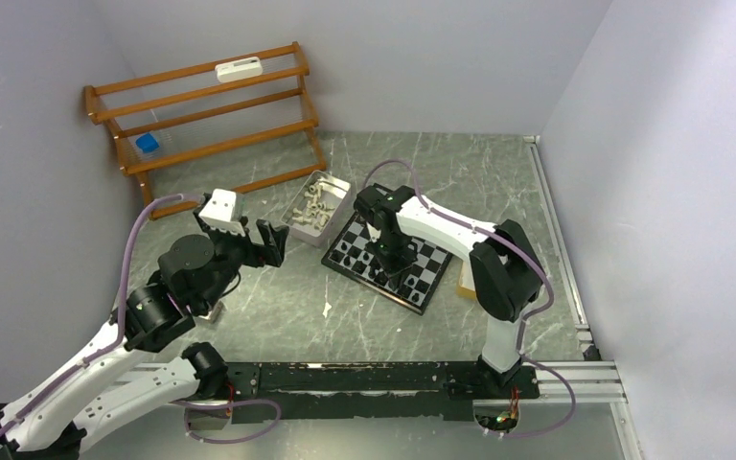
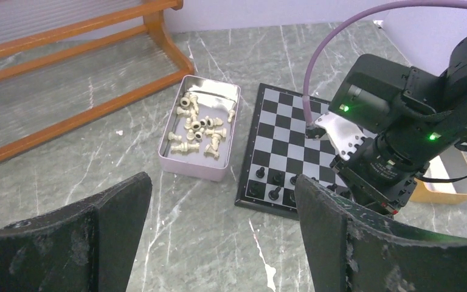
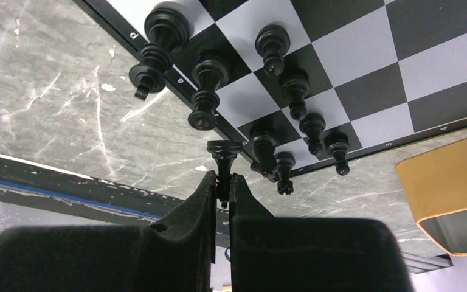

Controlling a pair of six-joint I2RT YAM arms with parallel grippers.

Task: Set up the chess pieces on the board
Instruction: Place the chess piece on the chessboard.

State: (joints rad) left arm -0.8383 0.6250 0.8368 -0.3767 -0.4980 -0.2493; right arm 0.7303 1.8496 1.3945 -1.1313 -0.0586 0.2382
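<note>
The board (image 1: 427,272) lies right of centre; it also shows in the left wrist view (image 2: 286,143) and the right wrist view (image 3: 365,55). Several black chess pieces (image 3: 280,85) stand along its near edge, some leaning. My right gripper (image 3: 221,182) is shut on a black chess piece (image 3: 224,155), held by its stem just over the board's near rim. Cream-white pieces (image 2: 199,126) lie in a silver tin (image 2: 188,167) left of the board. My left gripper (image 2: 222,231) (image 1: 273,241) is open and empty above the table, left of the board.
A wooden slatted rack (image 1: 206,115) stands at the back left, holding a white box and a blue object. A yellow tray (image 3: 450,194) sits right of the board. The right arm (image 2: 401,134) hangs over the board's near right part.
</note>
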